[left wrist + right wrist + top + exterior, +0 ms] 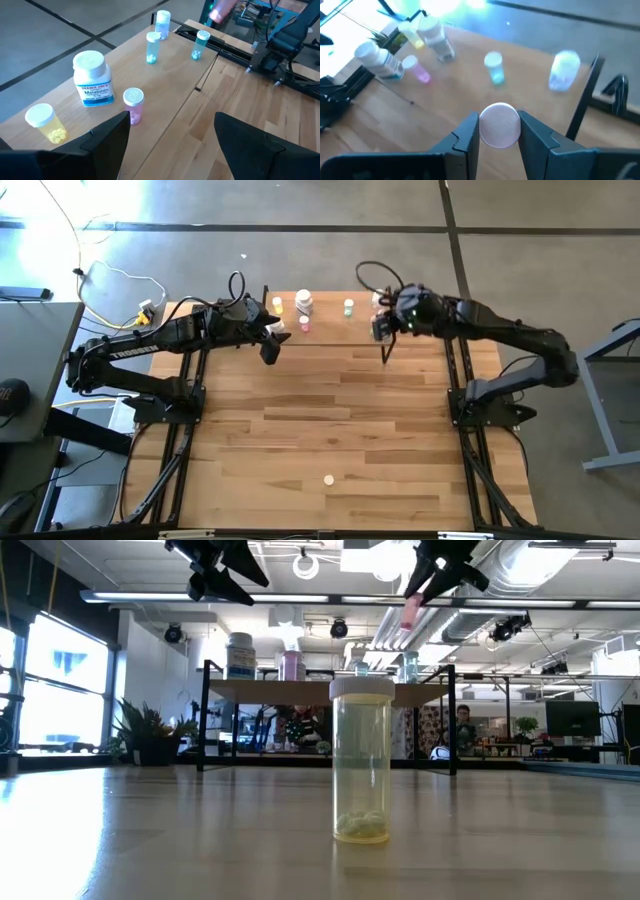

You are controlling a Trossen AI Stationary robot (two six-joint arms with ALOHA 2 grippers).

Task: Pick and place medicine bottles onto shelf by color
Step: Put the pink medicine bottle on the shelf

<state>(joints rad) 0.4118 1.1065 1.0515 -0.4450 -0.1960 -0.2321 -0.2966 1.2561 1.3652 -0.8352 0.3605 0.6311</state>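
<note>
Pink bottle (pixel 499 125) sits clamped between the two dark fingers of the right gripper (pixel 499 131); its white cap faces the wrist camera and fills the gap, one finger pressed on each side. From table height the same bottle (pixel 411 608) hangs tilted from that gripper (pixel 425 580), up in the air above the shelf (pixel 330 691). Seen from above, the right gripper (pixel 385 330) is over the right end of the shelf (pixel 325 320), at the far edge of the table (pixel 330 420).

On the shelf stand a yellow bottle (pixel 47 122) at the left end, a big white melatonin bottle (pixel 92 78) beside it, a small pink-capped bottle (pixel 133 105) just in front of that, and farther along three bluish bottles (pixel 153 47), apart from one another.

The left gripper (pixel 170 140) hovers over the left part of the shelf with its fingers spread wide apart and nothing between them; the small pink-capped bottle is near one fingertip but not touching it.

A lone pale yellow bottle (pixel 362 760) stands upright on the table near its front edge, well apart from the shelf and both arms. It shows as a small white dot (pixel 328 478) from above.
</note>
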